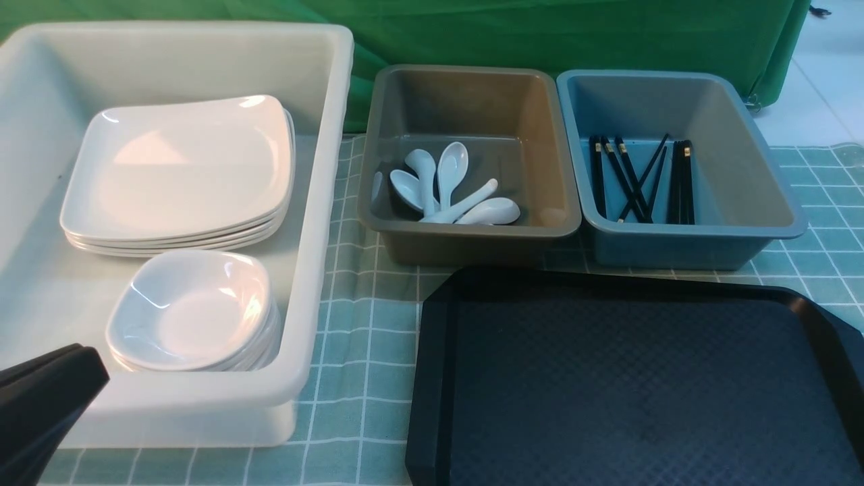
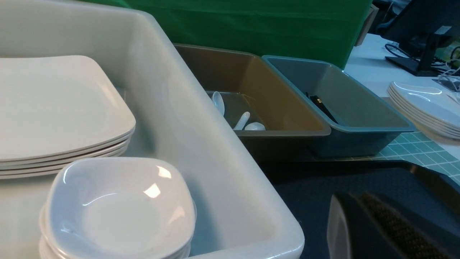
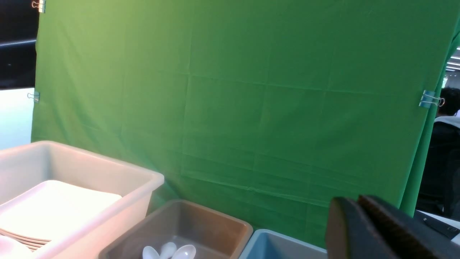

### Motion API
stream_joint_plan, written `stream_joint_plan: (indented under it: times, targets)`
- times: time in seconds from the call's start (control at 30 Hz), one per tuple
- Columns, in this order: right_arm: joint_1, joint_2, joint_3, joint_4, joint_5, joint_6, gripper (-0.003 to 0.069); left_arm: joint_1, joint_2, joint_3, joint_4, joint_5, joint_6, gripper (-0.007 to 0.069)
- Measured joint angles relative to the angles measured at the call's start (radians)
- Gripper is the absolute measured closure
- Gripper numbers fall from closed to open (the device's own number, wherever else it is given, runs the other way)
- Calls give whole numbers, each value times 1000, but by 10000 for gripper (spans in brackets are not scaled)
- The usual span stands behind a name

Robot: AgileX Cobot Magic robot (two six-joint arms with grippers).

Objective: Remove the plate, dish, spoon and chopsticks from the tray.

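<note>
No text, label, brand, number or sign can be read in any of the views.

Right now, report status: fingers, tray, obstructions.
Left gripper shut, empty; right gripper shut, empty. Black tray bare; plates, spoons, chopsticks binned. Nothing in the way.
</note>
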Motion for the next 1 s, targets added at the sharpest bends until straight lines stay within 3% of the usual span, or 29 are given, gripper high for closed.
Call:
stream_joint_plan:
  times: [0.2, 0.27, 0.4, 0.63, 1.0]
  targets:
    - [0, 0, 0, 0, 0, 0, 573, 1, -19, 8, 74, -30, -14, 612]
    - [0, 0, 0, 0, 0, 0, 572, 34, -67, 58, 202, -87, -100, 612]
    - [0, -1, 0, 0, 0, 1, 571, 135, -153, 194, 315, -210, -181, 612]
    - [0, -1, 0, 0, 0, 1, 554, 253, -214, 392, 348, -298, -203, 612]
    - [0, -1, 0, 0, 0, 1, 526, 262, -219, 407, 437, -238, -207, 611]
